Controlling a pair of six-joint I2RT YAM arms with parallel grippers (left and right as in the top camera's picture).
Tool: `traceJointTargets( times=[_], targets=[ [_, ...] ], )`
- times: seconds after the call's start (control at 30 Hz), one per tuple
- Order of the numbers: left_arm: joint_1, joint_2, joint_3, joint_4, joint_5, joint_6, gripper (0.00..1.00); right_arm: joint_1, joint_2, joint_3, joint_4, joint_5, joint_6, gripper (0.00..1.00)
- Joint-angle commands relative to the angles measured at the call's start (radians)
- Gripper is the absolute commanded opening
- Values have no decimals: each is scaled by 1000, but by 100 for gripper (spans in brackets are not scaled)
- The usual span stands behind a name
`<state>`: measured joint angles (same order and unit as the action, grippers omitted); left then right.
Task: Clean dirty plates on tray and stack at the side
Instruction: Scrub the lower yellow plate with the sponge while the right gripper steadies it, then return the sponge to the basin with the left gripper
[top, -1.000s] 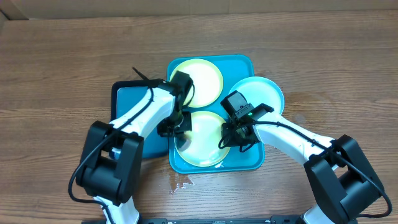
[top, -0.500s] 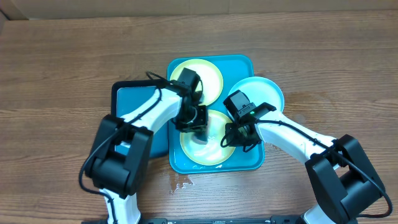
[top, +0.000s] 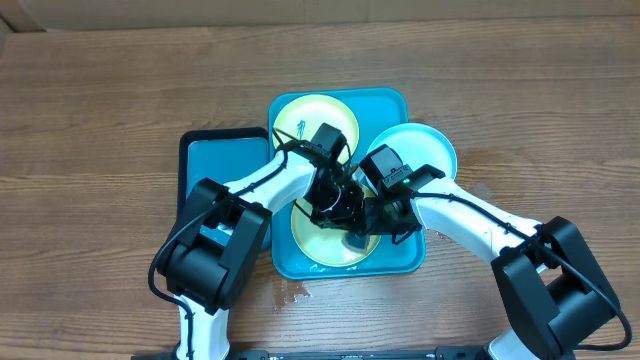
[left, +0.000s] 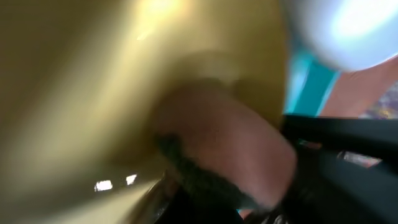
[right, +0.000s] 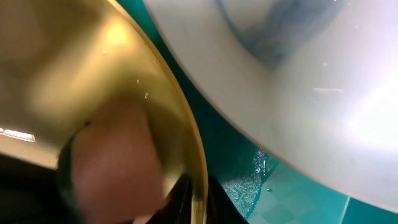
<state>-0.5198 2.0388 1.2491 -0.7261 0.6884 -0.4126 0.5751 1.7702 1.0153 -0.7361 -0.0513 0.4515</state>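
Observation:
The teal tray (top: 400, 262) holds a yellow-green plate (top: 305, 115) at the back and another yellow-green plate (top: 318, 248) at the front. A light-blue plate (top: 425, 150) with a blue smear (right: 267, 37) overlaps the tray's right edge. My left gripper (top: 338, 205) is over the front plate, pressing a brownish sponge (left: 224, 143) with a dark underside onto it; its jaws are blurred. My right gripper (right: 199, 199) is shut on the front plate's right rim (right: 186, 143). The sponge also shows in the right wrist view (right: 112, 155).
A smaller black-rimmed blue tray (top: 225, 190) lies against the teal tray's left side. A wet patch (top: 290, 292) marks the table in front of the teal tray. Water droplets (right: 249, 186) sit on the teal tray floor.
My left gripper has swept to the right across the front plate, from its left rim to near my right gripper. The right gripper has stayed on the rim.

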Motion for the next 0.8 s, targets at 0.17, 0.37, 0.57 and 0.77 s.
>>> traceJointTargets(
  times=[0.17,0.37,0.57,0.77],
  targets=[
    [101,-75,-16,-180,-481,-56,4,5,24,-12,5,25,-9,8],
    [105,-238,-14,-201,-587,-56,4,5,24,-12,8,24,-9,8],
    [148,-432,-6,-229,-557,-56,4,5,24,-12,2,25,-10,8],
    [286,-573,-7,-322,-688,-20,4,5,24,-12,2,25,-9,4]
  ],
)
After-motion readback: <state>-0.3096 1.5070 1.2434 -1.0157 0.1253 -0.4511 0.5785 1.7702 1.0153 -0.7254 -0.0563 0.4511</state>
